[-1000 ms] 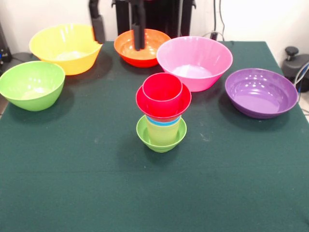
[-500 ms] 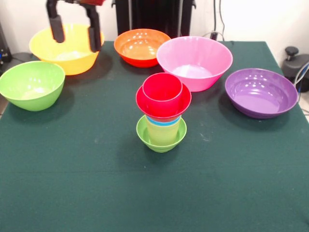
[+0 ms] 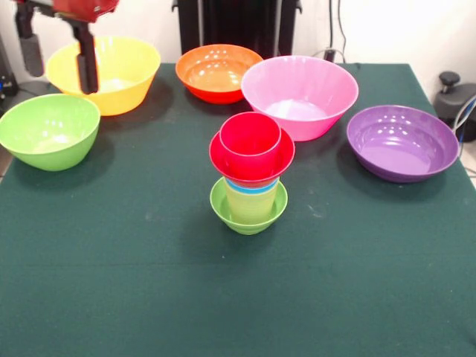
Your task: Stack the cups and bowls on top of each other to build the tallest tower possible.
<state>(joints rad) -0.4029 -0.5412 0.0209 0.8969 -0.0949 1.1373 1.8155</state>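
The tower stands mid-table: a small lime-green bowl (image 3: 249, 217) at the base holds a pale yellow cup (image 3: 253, 203). Above it a blue cup's rim (image 3: 253, 188) shows, then the small red bowl (image 3: 251, 161) with the red cup (image 3: 251, 139) on top. My gripper (image 3: 59, 63) is open and empty at the upper left. It hangs over the left rim of the large yellow bowl (image 3: 123, 71), above and behind the large green bowl (image 3: 48, 130). The orange bowl (image 3: 218, 71), pink bowl (image 3: 300, 93) and purple bowl (image 3: 401, 141) stand apart on the table.
The loose bowls form an arc along the far side of the dark green table (image 3: 223, 297). The robot's black pedestal (image 3: 238, 22) stands behind the orange bowl. Cables and dark gear lie off the table's right edge (image 3: 457, 97).
My gripper has moved left in the picture, from beside the orange bowl, across the yellow bowl, to its left rim. It stays open. The bowls and tower have not moved.
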